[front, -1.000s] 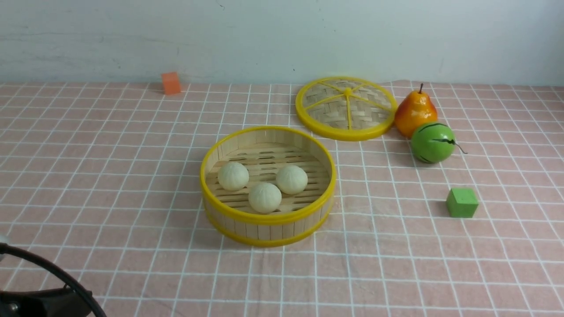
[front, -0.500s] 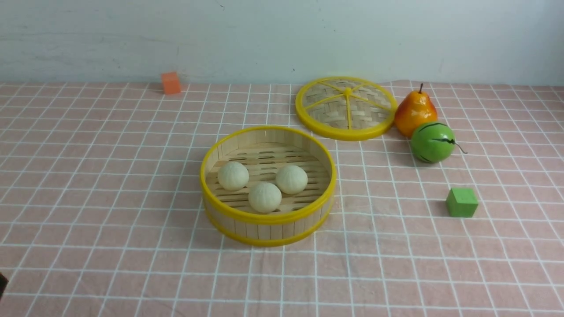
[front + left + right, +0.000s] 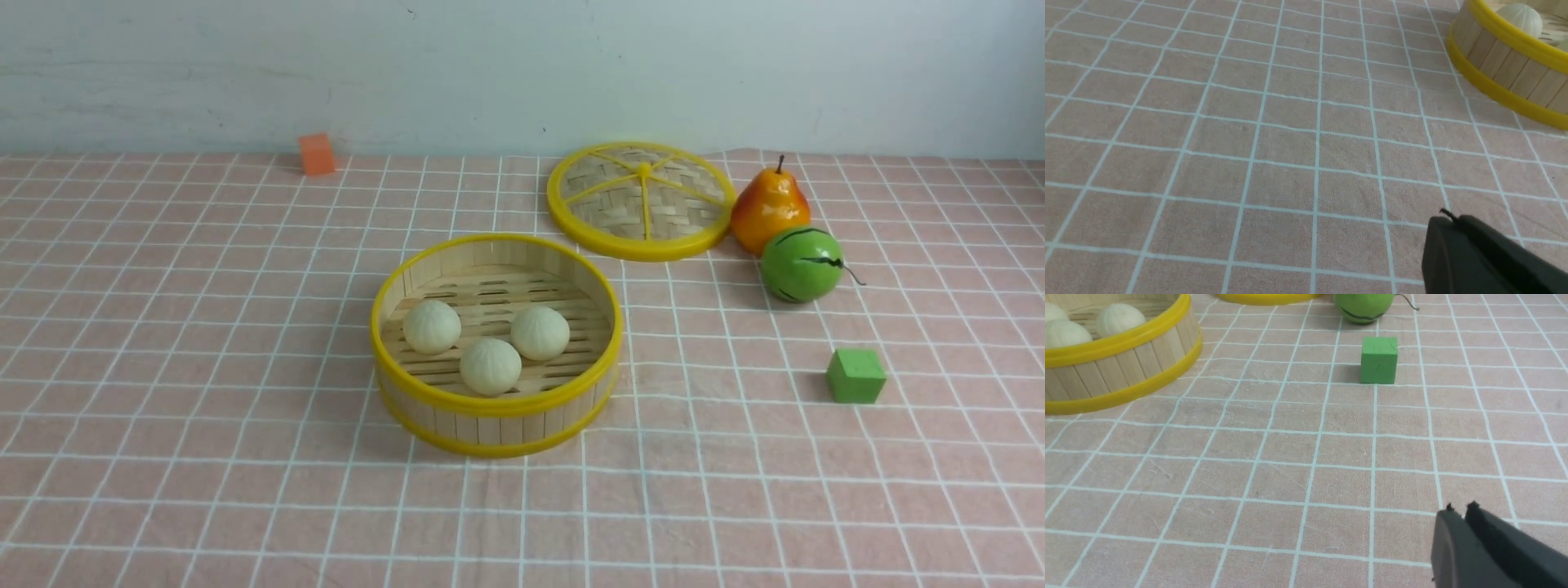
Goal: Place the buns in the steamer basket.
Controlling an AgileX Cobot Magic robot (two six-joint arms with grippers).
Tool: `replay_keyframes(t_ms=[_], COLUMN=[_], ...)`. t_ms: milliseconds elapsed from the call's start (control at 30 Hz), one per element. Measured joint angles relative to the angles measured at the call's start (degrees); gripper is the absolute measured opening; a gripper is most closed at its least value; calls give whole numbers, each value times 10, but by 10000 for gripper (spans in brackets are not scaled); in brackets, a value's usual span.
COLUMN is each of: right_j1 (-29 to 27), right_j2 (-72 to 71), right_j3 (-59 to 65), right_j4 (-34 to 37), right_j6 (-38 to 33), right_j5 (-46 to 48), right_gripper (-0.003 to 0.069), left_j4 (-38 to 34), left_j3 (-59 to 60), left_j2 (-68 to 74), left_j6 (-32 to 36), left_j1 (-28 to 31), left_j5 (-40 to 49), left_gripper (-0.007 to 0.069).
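Three cream-white buns (image 3: 432,327), (image 3: 540,332), (image 3: 490,367) lie inside the bamboo steamer basket (image 3: 495,404) at the table's middle. One bun (image 3: 1519,18) shows over the basket rim (image 3: 1506,36) in the left wrist view; three buns (image 3: 1120,319), (image 3: 1063,334) show in the basket (image 3: 1122,363) in the right wrist view. Neither arm shows in the front view. My left gripper (image 3: 1449,220) is shut and empty, low over the cloth, away from the basket. My right gripper (image 3: 1459,512) is shut and empty over the cloth, short of the green cube.
A flat woven lid (image 3: 641,200) with yellow rim lies behind the basket. A pear (image 3: 769,206) and a green striped melon (image 3: 802,264) stand at its right. A green cube (image 3: 856,376) sits right of the basket; it also shows in the right wrist view (image 3: 1379,360). An orange cube (image 3: 317,153) stands by the back wall.
The left arm, seen at the front view's lower left corner a second ago, has drawn back out of that view. The buns and basket have not moved.
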Motion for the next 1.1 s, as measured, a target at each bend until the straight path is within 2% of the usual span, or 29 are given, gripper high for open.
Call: replay_keyframes(t_ms=[1100], right_j1=[0], right_j2=[0], right_j3=[0], right_j4=[0], right_j6=[0], right_j5=[0], right_gripper=[86], left_j4=[-2], left_j3=[0], left_j2=[0], left_j6=[2], left_j1=[0], left_j5=[0], left_gripper=[-14])
